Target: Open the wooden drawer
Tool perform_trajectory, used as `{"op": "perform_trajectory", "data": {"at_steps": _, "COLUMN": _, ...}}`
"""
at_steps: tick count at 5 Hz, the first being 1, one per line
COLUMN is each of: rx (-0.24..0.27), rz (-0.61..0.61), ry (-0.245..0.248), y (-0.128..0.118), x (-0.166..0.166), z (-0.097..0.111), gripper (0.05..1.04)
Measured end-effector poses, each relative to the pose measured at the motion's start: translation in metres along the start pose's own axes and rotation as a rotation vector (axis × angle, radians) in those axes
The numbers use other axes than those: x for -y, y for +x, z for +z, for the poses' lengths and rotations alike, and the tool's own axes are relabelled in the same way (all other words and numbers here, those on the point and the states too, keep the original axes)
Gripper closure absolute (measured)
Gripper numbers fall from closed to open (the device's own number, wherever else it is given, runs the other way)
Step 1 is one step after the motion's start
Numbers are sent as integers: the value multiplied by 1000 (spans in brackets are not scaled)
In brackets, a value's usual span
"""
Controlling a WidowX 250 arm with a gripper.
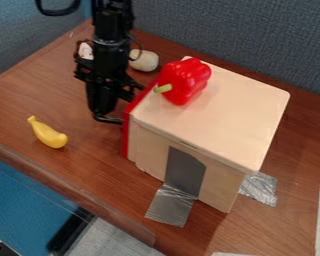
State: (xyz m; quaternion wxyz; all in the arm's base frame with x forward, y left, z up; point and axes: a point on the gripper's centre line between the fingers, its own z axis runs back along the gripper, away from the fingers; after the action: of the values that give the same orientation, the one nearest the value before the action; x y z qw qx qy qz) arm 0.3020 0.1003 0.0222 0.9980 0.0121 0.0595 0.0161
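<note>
Gripper [109, 118] beside the wooden box [219, 112], near its red front [126, 131] — jaws wide or narrow, can't tell.

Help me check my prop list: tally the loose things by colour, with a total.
Red: 1 (bell pepper, on the wooden box)
Yellow: 1 (banana)
Beige: 1 (roundish object)
Pinkish white: 1 (partly hidden item behind the arm; I can't tell what it is)
Total: 4
</note>
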Motion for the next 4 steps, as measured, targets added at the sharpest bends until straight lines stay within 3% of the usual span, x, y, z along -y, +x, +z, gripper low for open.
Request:
{"op": "perform_trajectory", "data": {"at_steps": 1, "rx": -2, "rz": 45, "ry": 6, "y": -5, "x": -20, "z": 0, "gripper": 955}}
{"op": "perform_trajectory", "data": {"at_steps": 4, "rx": -5, "rz": 92, "ry": 12, "y": -16, "x": -57, "z": 4, "gripper": 963}}
